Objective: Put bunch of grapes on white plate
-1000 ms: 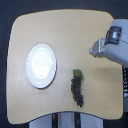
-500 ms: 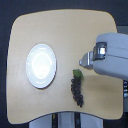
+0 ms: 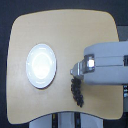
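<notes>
One grape bunch (image 3: 77,93), one white plate (image 3: 41,65), one table (image 3: 30,30).

The tabletop (image 3: 60,35) looks like pale, light-tan wood or wood laminate, smooth and matt, with an even tone and no visible grain. The white plate (image 3: 41,65), at the left of the frame, is glossy, its centre washed out by bright reflected light. The bunch of grapes (image 3: 77,92), lower centre, appears dark and dull with a bumpy surface. The end effector (image 3: 75,71) and its arm casing show smooth, matt grey panels, plastic or painted metal.
</notes>
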